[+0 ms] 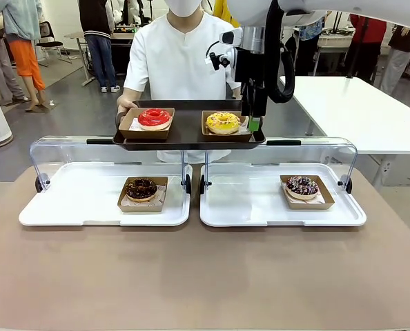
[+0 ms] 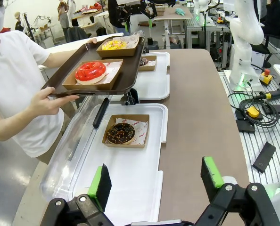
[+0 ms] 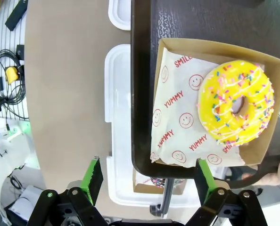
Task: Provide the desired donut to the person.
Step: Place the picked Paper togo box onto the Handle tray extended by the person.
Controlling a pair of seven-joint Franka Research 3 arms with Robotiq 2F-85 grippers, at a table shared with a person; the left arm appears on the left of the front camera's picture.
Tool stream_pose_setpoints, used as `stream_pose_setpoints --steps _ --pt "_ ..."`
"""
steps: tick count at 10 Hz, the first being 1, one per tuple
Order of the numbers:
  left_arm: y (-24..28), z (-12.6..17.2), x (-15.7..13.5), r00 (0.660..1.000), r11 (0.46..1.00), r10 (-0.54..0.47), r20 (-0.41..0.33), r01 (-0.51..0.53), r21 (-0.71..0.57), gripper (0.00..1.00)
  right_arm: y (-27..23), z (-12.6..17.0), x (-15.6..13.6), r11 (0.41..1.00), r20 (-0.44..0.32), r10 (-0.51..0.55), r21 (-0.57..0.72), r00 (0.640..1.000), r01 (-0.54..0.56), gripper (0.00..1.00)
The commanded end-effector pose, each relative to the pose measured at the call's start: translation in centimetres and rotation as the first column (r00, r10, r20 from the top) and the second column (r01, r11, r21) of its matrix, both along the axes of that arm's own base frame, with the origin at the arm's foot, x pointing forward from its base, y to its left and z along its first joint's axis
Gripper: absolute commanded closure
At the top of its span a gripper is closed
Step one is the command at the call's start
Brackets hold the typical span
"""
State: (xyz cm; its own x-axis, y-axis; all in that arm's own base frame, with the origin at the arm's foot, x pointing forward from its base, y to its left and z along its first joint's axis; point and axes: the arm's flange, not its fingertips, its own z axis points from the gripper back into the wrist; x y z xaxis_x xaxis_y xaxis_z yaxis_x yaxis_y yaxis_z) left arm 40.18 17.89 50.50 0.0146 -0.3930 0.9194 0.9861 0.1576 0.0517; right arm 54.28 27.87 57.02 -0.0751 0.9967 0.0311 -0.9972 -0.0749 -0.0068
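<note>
From the front, the person [image 1: 181, 55] stood at the far side of the table [image 1: 205, 276], holding a dark tray [image 1: 188, 138] level above the two white trays [image 1: 105, 207]. On the dark tray sat a red donut [image 1: 154, 117] and a yellow donut [image 1: 223, 122], each in a cardboard box. The right gripper [image 1: 255, 123] hung just beside the yellow donut's box, at that box's right edge, its jaws apart and gripping nothing.

In the left wrist view, the left gripper [image 2: 155, 181] stood wide open and empty above a white tray. A chocolate donut [image 2: 120, 133] lay ahead of its fingers, well apart; the dark tray was farther ahead, to the left, in the person's hands [image 2: 48, 101].

In the right wrist view, the right gripper's green pads [image 3: 93, 173] were spread open, with the yellow donut ahead and to the right on printed paper [image 3: 175, 117].
</note>
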Motion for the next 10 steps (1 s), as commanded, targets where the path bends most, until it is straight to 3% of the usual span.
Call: stream_pose_setpoints --steps 1,10 --pt "0.05 0.10 -0.07 1.000 1.000 0.004 0.009 -0.004 -0.007 0.00 -0.06 0.05 0.10 1.000 0.005 -0.003 0.003 1.000 0.003 0.00" --pt "0.05 0.10 -0.07 1.000 1.000 0.004 0.009 -0.004 -0.007 0.00 -0.06 0.05 0.10 1.000 0.005 -0.003 0.003 1.000 0.003 0.00"
